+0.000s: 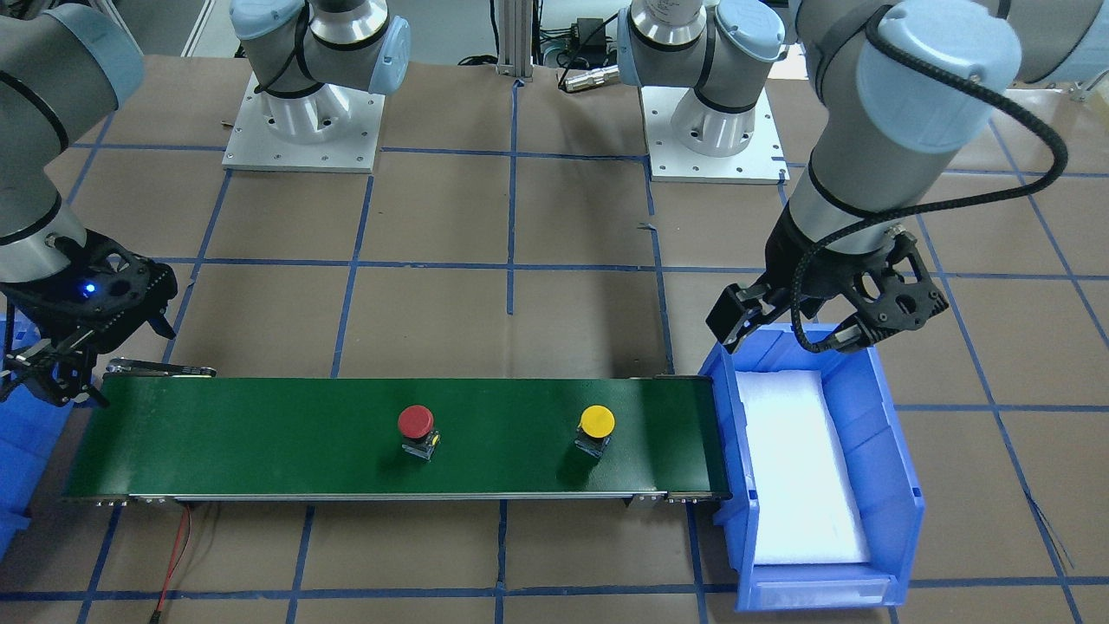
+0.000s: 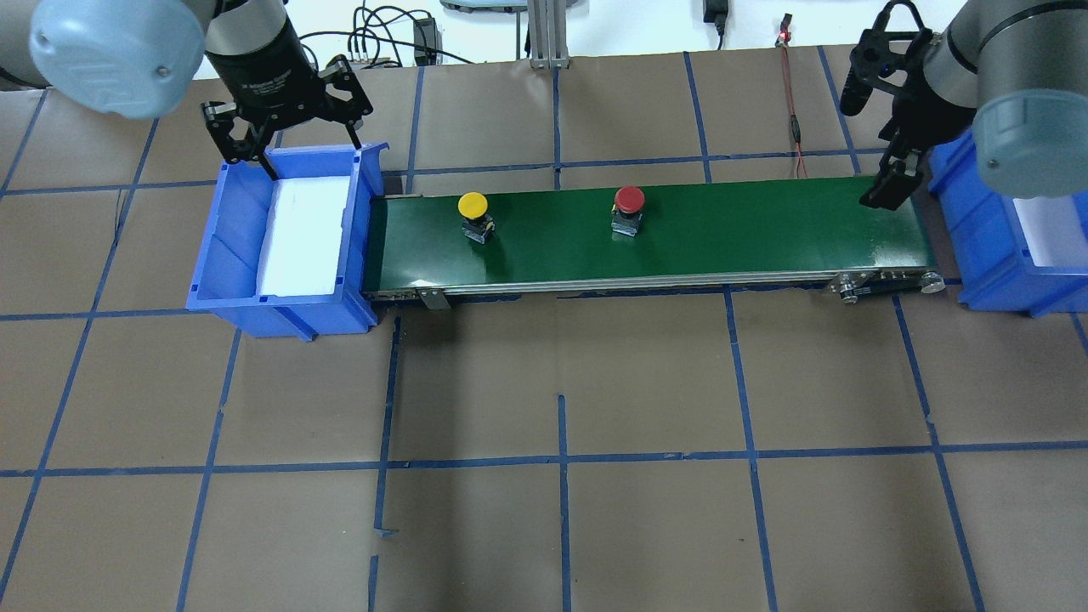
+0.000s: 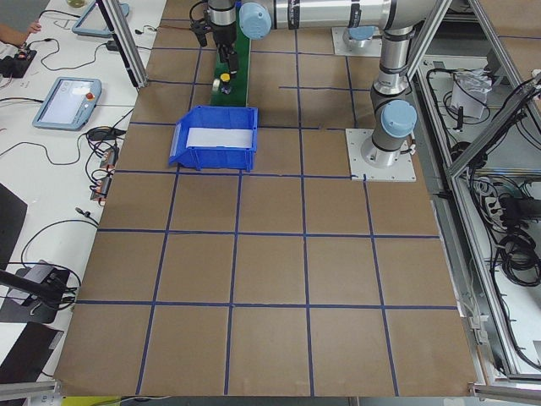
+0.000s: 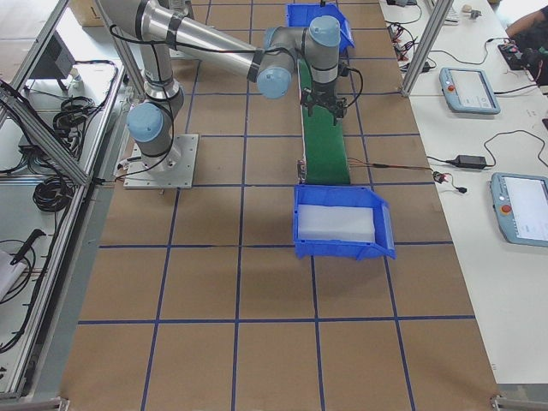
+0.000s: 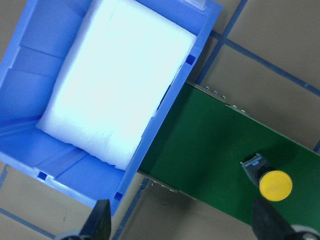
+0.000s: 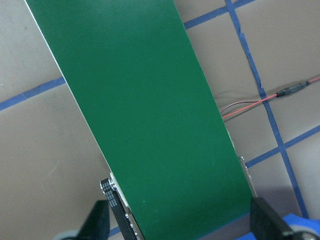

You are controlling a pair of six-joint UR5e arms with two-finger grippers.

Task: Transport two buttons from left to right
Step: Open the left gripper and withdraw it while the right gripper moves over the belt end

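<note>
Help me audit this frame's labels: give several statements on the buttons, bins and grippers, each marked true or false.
The yellow button and the red button both stand on the green belt. True.
The red button is nearer the left bin. False: the yellow one is.
The left gripper grips the yellow button. False: it hangs open, empty, over the bin's far rim.
The left bin holds only white foam. True.
The right gripper is open over the belt. True.
</note>
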